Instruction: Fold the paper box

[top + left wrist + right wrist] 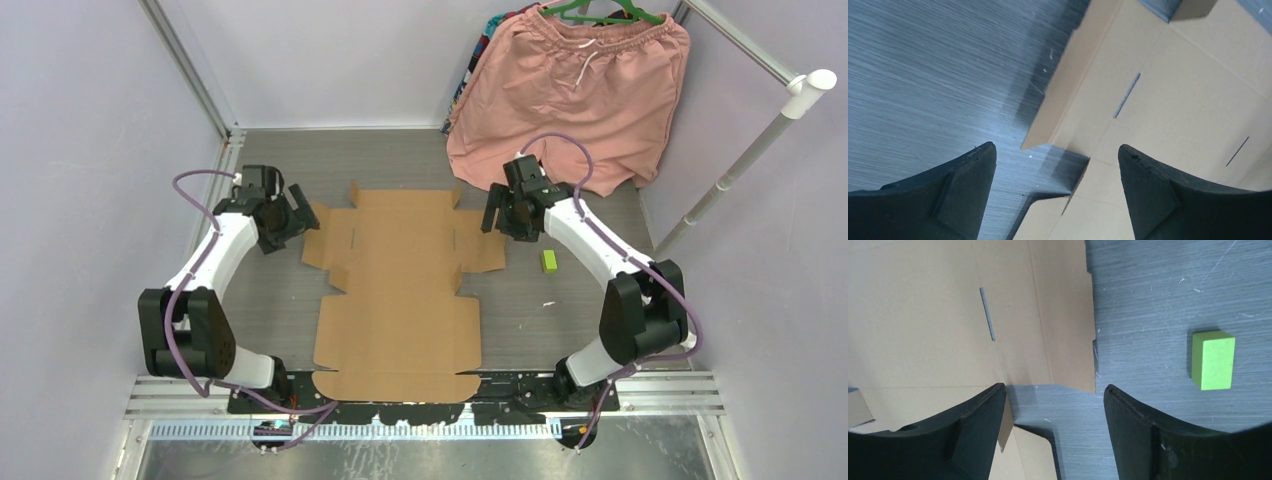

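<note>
The paper box is a flat brown die-cut cardboard sheet lying unfolded in the middle of the table, its flaps spread to both sides. My left gripper is open and empty, hovering by the sheet's left flap. My right gripper is open and empty, hovering by the right flap. In the left wrist view the gripper hangs over a notch at the flap's corner. In the right wrist view the gripper hangs over the notch beside the flap.
A small green block lies on the table right of the sheet; it also shows in the right wrist view. Pink shorts hang at the back right. A white pole leans at the right. Walls enclose the table.
</note>
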`<action>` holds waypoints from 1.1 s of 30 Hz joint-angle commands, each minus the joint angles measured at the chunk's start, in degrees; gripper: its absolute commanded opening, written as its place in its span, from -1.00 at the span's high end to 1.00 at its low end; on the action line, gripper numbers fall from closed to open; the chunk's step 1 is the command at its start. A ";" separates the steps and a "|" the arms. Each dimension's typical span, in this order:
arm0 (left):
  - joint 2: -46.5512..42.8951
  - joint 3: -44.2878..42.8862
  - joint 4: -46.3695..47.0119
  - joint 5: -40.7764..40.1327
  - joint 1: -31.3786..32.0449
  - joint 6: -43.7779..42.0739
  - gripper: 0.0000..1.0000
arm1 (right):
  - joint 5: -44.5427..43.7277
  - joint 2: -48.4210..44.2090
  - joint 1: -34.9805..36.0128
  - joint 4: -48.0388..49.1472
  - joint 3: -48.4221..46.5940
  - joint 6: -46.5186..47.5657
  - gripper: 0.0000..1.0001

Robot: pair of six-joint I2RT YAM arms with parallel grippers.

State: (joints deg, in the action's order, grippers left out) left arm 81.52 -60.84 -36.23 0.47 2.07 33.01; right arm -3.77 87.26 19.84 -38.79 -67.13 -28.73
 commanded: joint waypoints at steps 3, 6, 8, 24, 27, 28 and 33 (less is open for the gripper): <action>1.54 -4.07 3.15 2.95 -6.38 0.35 -0.83 | 8.44 2.59 -2.52 1.75 -5.72 2.62 -0.51; 1.72 -4.23 2.85 4.90 -7.42 0.51 -0.83 | 13.93 3.92 -1.41 -0.08 -8.68 5.07 -0.49; 0.56 -3.43 3.10 7.04 -7.47 0.85 -0.83 | 12.85 4.11 1.19 -2.94 -11.05 7.32 -0.49; -8.52 2.83 2.23 8.29 -7.87 1.76 -0.99 | 0.57 13.30 27.99 -9.78 -24.88 11.98 -0.36; -10.54 4.67 2.71 7.74 -8.53 3.07 -0.99 | -0.69 18.85 31.42 -11.72 -31.94 12.15 -0.39; -11.65 5.29 2.94 7.46 -8.86 3.52 -0.99 | -0.95 20.99 32.15 -12.51 -35.35 11.76 -0.40; -14.00 6.90 2.28 7.37 -12.34 4.87 -0.99 | 0.76 31.09 33.16 -16.05 -48.58 7.10 -0.44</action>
State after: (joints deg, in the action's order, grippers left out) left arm 70.50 -54.15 -35.07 7.77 -7.44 36.10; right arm -2.87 114.08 52.18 -51.51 -106.48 -18.57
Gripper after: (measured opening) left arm 0.994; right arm 0.715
